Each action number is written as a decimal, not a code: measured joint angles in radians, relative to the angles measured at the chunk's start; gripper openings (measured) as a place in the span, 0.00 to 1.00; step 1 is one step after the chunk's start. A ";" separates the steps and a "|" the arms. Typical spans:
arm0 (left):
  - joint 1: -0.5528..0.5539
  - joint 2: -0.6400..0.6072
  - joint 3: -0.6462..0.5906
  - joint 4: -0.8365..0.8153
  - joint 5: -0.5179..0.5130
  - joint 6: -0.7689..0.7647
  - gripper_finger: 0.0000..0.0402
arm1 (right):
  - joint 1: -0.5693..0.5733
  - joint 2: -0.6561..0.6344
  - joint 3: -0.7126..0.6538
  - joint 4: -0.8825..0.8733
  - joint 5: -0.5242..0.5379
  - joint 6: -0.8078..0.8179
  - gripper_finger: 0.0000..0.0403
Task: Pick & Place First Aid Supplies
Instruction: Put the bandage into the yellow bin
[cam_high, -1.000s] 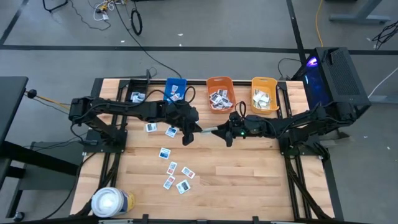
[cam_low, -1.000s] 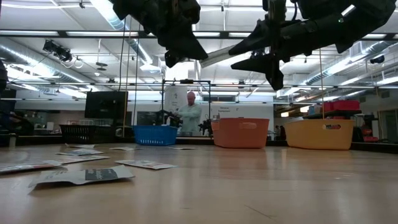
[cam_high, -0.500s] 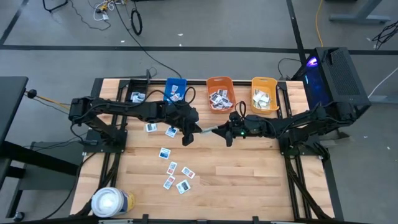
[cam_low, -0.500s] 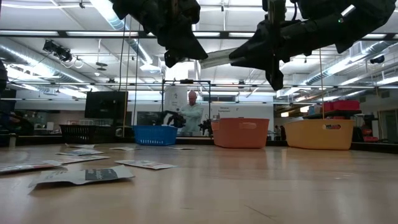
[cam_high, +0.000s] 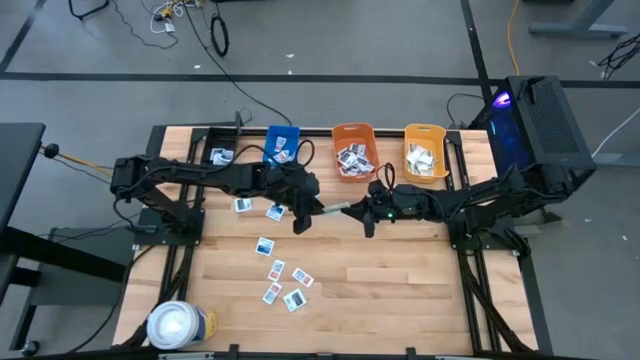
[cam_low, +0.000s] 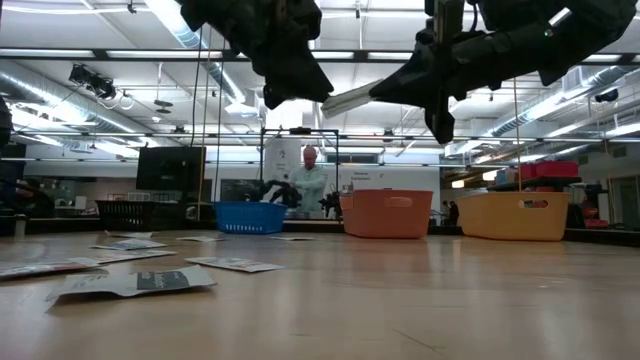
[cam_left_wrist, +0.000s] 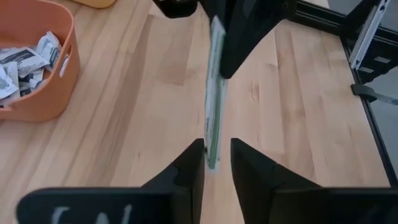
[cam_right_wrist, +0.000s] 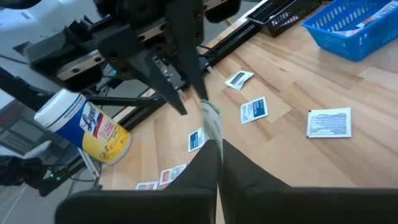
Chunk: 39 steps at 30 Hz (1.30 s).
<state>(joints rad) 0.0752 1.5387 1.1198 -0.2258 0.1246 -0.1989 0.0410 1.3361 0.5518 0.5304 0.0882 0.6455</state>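
Observation:
A long pale greenish strip (cam_high: 335, 208) hangs in the air above the table's middle, between my two grippers. My right gripper (cam_high: 352, 209) comes from the table's right and is shut on the strip's right end. My left gripper (cam_high: 318, 208) comes from the left and is open. Its two fingers (cam_left_wrist: 193, 165) stand on either side of the strip's other end (cam_left_wrist: 213, 158). Small white packets (cam_high: 281, 272) lie flat on the wood below and to the left. My right gripper pinches one end of the strip (cam_right_wrist: 212, 122) between its two fingers. It comes nearly level from the table's right, with the fingers lying along the strip. The strip stands on edge, clear of the table, and reaches out toward my left gripper. My left gripper's fingers flank the strip's end; I cannot tell whether either finger touches it.
A blue bin (cam_high: 282, 143), an orange bin (cam_high: 354, 150) and a yellow bin (cam_high: 426, 150) stand in a row along the far edge, with packets inside. A white canister with a yellow-blue band (cam_high: 180, 325) stands at the near left corner. The near right wood is bare.
My right gripper's fingers have shut onto the strip's end; a second ago they stood apart around it. Neither arm has shifted, and the strip stays in the air between them.

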 joint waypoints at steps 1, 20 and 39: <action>0.000 0.000 0.000 -0.006 -0.001 0.000 0.21 | 0.000 0.000 0.000 0.000 -0.007 -0.003 0.01; 0.000 -0.080 -0.001 0.060 -0.023 -0.014 0.26 | -0.003 -0.012 -0.001 0.018 -0.019 -0.022 0.00; 0.002 -0.291 0.000 0.092 -0.026 -0.017 0.26 | -0.121 -0.370 -0.001 -0.438 0.061 -0.184 0.00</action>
<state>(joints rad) 0.0776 1.2475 1.1198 -0.1340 0.0982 -0.2157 -0.0795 0.9658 0.5510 0.0919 0.1497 0.4613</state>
